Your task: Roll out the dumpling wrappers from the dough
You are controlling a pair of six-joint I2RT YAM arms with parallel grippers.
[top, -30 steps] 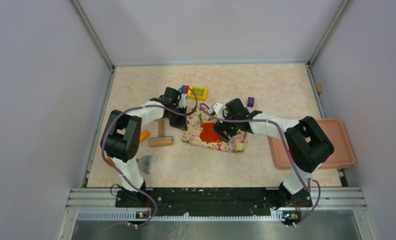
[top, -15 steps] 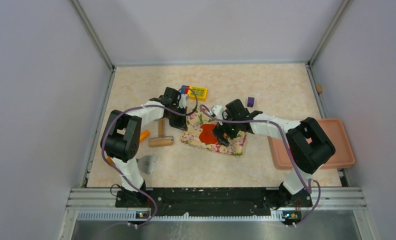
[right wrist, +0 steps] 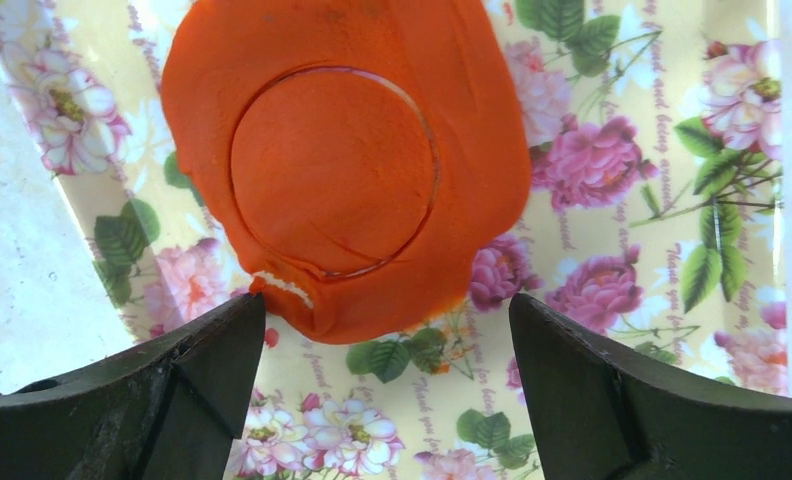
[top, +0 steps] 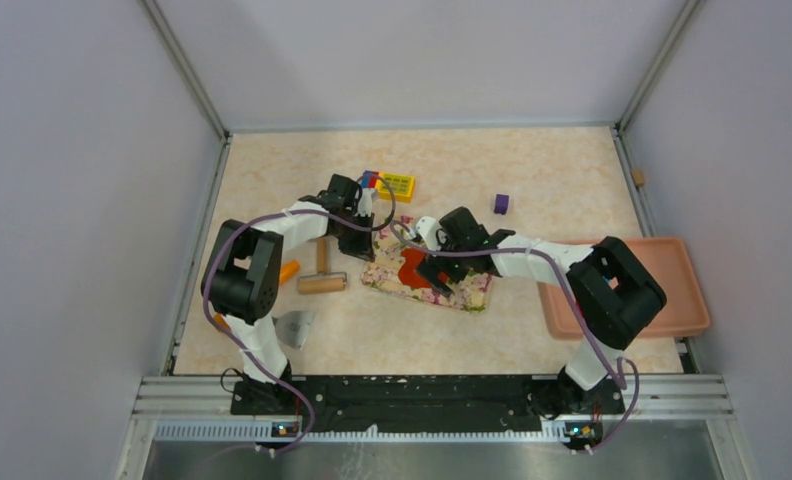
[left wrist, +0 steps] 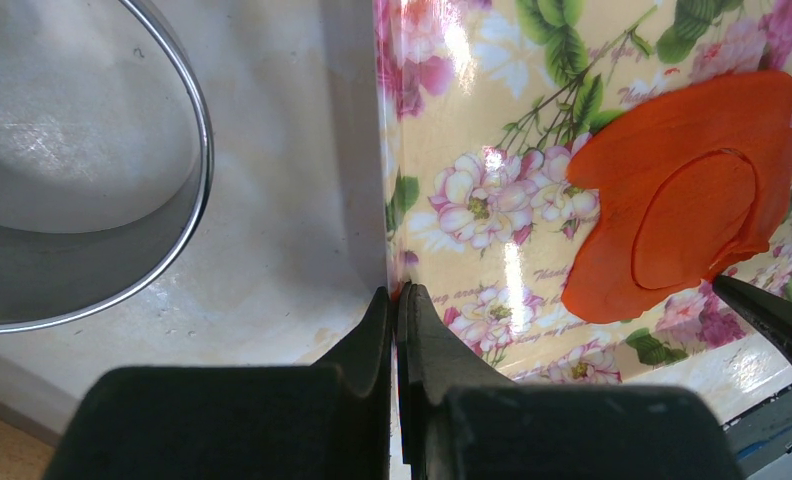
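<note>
Pale walls box in a marbled beige surface [top: 532,170], with a floral mat [left wrist: 472,200] lying at its middle. On the mat sits the dough [right wrist: 472,150], pressed flat and glossy orange-red. One wrapper [right wrist: 332,170] is scored inside it as a clean circle, not yet lifted out. The left claw [left wrist: 397,300] is pinched tight on the mat's left edge, and the right claw [right wrist: 387,300] hangs wide over the dough's edge. Best, I judge, to nip only the outer scrap and peel slowly while the mat is pinned, so the round does not stretch.
</note>
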